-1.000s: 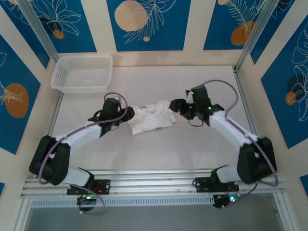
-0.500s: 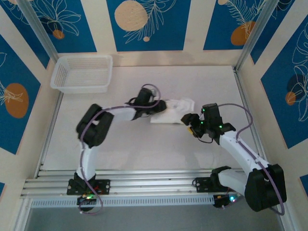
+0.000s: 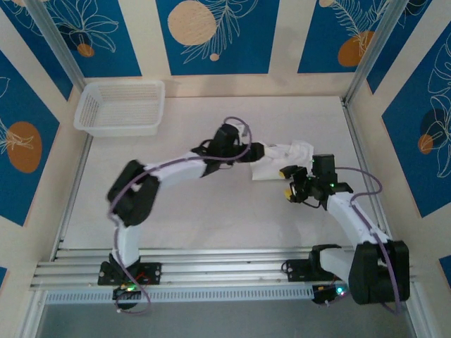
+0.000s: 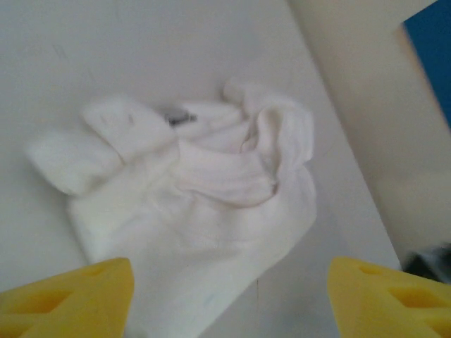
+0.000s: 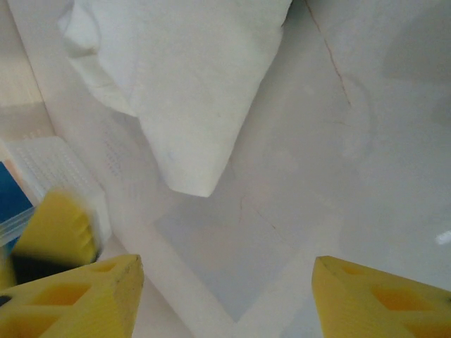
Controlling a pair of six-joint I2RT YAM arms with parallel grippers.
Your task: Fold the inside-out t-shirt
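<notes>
White crumpled cloth t-shirt lies bunched on pale tabletop, just right of centre. Both left gripper and right gripper stand spread, holding nothing. Advise pinching separate edges and drawing the cloth flat before folding.

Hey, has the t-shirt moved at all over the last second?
Yes. In the top view the t-shirt has slid to the right across the table, ending farther from the white basket in the far-left corner.
</notes>
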